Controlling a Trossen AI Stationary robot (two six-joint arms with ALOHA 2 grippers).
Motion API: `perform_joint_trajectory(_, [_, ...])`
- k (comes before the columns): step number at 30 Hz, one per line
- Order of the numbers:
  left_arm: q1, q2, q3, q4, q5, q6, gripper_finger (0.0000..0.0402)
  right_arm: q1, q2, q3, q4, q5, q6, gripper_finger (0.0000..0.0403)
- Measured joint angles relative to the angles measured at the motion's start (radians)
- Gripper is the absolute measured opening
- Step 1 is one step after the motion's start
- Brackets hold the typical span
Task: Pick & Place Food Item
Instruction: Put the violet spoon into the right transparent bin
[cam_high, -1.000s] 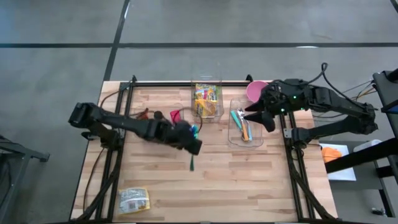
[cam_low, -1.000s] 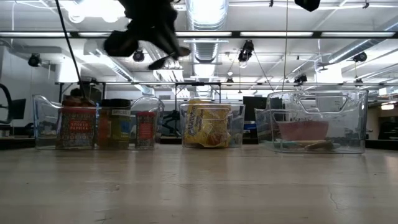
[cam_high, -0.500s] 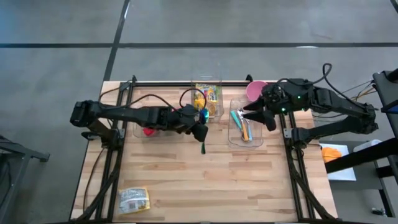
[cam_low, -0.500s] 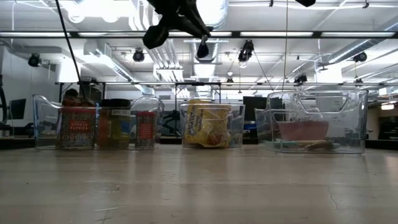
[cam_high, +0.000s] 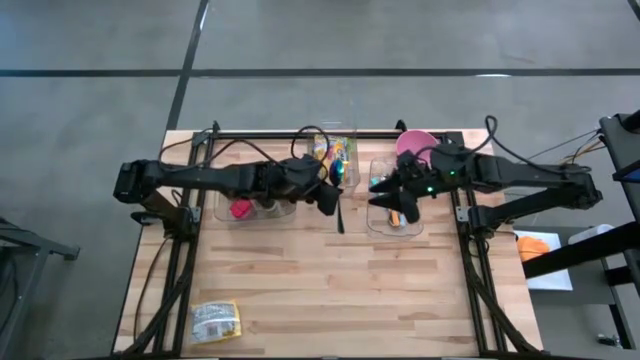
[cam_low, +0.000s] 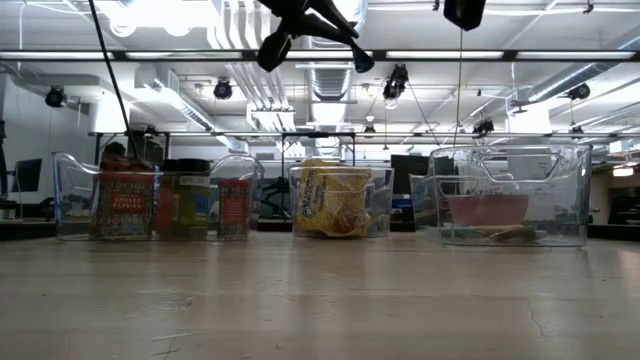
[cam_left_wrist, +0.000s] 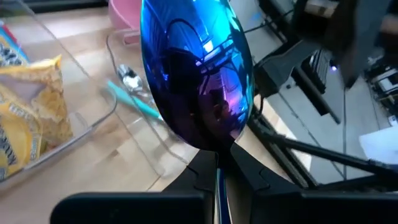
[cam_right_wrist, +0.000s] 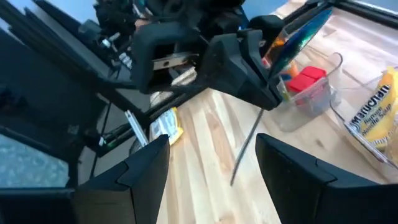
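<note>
My left gripper (cam_high: 326, 196) hangs above the table's middle, between the noodle bin (cam_high: 334, 160) and the utensil bin (cam_high: 396, 205), shut on a spoon whose iridescent blue bowl (cam_left_wrist: 196, 74) fills the left wrist view. The spoon's thin handle (cam_high: 340, 218) points toward the near edge. My right gripper (cam_high: 392, 197) is open above the utensil bin, facing the left gripper (cam_right_wrist: 245, 59) with nothing between its fingers. A food packet (cam_high: 215, 320) lies flat at the near-left corner of the table. My left gripper pinches the spoon's neck (cam_left_wrist: 217, 167), just behind the bowl, between its two fingers. The bowl (cam_right_wrist: 305, 31) stands out beyond the fingertips and the handle (cam_right_wrist: 245, 152) slants down below them. The spoon is lifted clear of the table.
A left bin (cam_high: 245, 207) holds jars and a red-lidded tub. The middle bin holds yellow noodle packs, the right one utensils. A pink bowl (cam_high: 413, 144) stands at the far right. The bins line the far half; bare wood lies toward the near edge.
My left gripper has carried the spoon up and toward the table's right and far edges, rolling its wrist, so the handle now points at the near edge beside the noodle bin. My right gripper has come toward the table's left, out over the utensil bin, staying open.
</note>
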Motion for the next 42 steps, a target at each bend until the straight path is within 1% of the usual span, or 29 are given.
perform_joint_trajectory(6, [0.018, 0.000, 0.024, 0.014, 0.000, 0.007, 0.0016, 0.005, 0.019, -0.044, 0.074, 0.025, 0.066, 0.0234])
perform_joint_trajectory(12, [0.032, 0.000, 0.026, 0.073, 0.001, 0.006, 0.0016, 0.005, 0.089, -0.072, 0.125, 0.047, 0.125, 0.0234])
perform_joint_trajectory(20, [0.034, 0.000, 0.026, 0.077, 0.016, 0.005, 0.0016, 0.009, 0.189, -0.009, 0.134, 0.072, 0.097, 0.0234])
perform_joint_trajectory(26, [0.034, 0.000, 0.026, 0.078, 0.034, 0.005, 0.0016, 0.009, 0.262, 0.033, 0.101, 0.072, 0.065, 0.0234])
perform_joint_trajectory(29, [0.032, 0.000, 0.026, 0.077, 0.046, 0.005, 0.0016, 0.009, 0.289, 0.051, 0.045, 0.077, 0.042, 0.0234])
perform_joint_trajectory(33, [0.032, 0.000, 0.026, 0.077, 0.070, 0.006, 0.0016, 0.009, 0.295, 0.056, 0.047, 0.079, 0.017, 0.0230])
perform_joint_trajectory(35, [0.032, 0.000, 0.026, 0.076, 0.081, 0.006, 0.0016, 0.009, 0.293, 0.057, 0.051, 0.079, 0.007, 0.0219])
perform_joint_trajectory(37, [0.032, 0.000, 0.026, 0.076, 0.093, 0.006, 0.0016, 0.009, 0.292, 0.055, 0.046, 0.079, -0.002, 0.0200])
perform_joint_trajectory(42, [0.032, 0.000, 0.026, 0.076, 0.114, 0.007, 0.0016, 0.009, 0.287, 0.055, 0.051, 0.079, -0.011, 0.0128])
